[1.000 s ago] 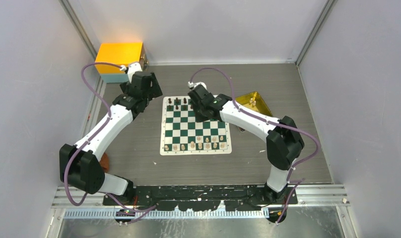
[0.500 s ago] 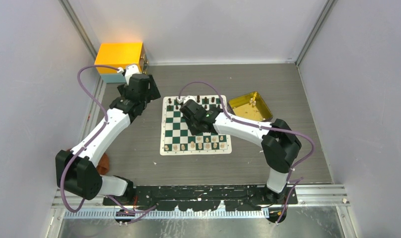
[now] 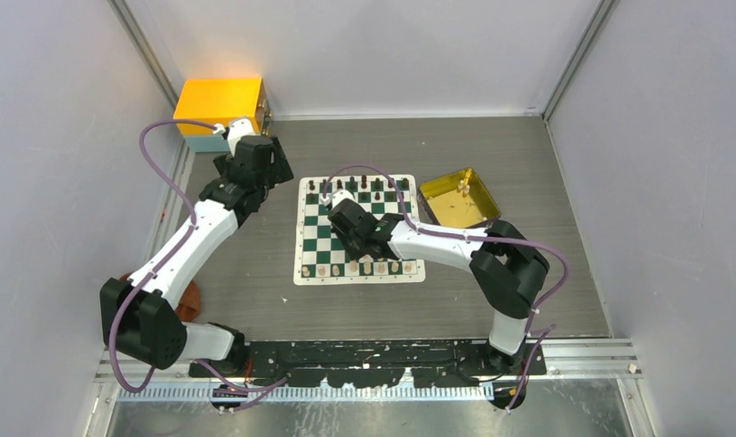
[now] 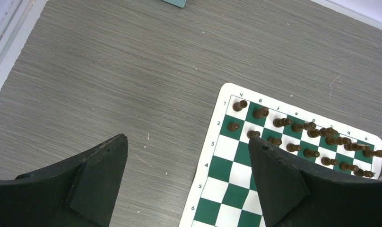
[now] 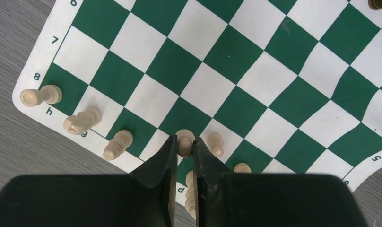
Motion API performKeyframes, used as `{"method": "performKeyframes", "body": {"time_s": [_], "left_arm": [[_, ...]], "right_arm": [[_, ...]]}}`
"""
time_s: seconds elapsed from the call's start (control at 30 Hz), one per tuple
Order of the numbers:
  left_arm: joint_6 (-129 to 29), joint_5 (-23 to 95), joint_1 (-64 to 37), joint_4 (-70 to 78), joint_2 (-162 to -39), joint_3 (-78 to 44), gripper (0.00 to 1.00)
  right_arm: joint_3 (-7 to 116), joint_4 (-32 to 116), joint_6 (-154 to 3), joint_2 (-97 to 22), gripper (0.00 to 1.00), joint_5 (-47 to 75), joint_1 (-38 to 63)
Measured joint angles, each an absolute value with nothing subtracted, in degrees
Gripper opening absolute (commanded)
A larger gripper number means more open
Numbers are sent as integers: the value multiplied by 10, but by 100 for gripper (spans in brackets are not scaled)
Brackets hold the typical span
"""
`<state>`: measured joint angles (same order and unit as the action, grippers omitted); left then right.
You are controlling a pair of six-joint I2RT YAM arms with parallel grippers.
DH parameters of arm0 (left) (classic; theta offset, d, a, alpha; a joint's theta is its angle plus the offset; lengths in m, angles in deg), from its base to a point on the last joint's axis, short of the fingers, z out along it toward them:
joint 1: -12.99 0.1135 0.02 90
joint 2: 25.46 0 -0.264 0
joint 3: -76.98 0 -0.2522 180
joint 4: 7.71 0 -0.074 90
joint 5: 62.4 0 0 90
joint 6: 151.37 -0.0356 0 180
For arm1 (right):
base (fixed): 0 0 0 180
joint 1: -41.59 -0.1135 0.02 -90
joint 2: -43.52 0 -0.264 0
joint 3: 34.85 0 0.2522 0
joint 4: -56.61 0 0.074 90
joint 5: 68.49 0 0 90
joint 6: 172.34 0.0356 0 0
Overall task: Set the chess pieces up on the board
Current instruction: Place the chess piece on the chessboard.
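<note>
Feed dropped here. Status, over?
Right claw shut on pale cream chess piece over green-white checked board. Left claw open beside board. Other cream pieces close alongside.

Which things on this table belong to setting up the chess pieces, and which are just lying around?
Job: green-and-white checked board mat; pale cream turned pieces, one in the right gripper; dark brown turned pieces; shiny gold tray holding spare pieces.
Lying about: orange-yellow box, far left corner; small reddish-brown object, near left side.
</note>
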<state>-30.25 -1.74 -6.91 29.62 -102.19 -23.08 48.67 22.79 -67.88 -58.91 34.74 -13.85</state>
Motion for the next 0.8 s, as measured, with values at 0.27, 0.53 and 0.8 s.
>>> {"method": "performKeyframes", "body": {"time_s": [0.27, 0.53, 0.8], "left_arm": [[-303, -18, -68, 297, -1022, -231, 99], [-303, -18, -67, 297, -1022, -231, 99], [-303, -18, -65, 297, -1022, -231, 99]], "right_arm": [[471, 262, -686, -597, 0, 347, -138], [471, 275, -687, -616, 1, 345, -139], [471, 274, -686, -628, 0, 342, -139]]}}
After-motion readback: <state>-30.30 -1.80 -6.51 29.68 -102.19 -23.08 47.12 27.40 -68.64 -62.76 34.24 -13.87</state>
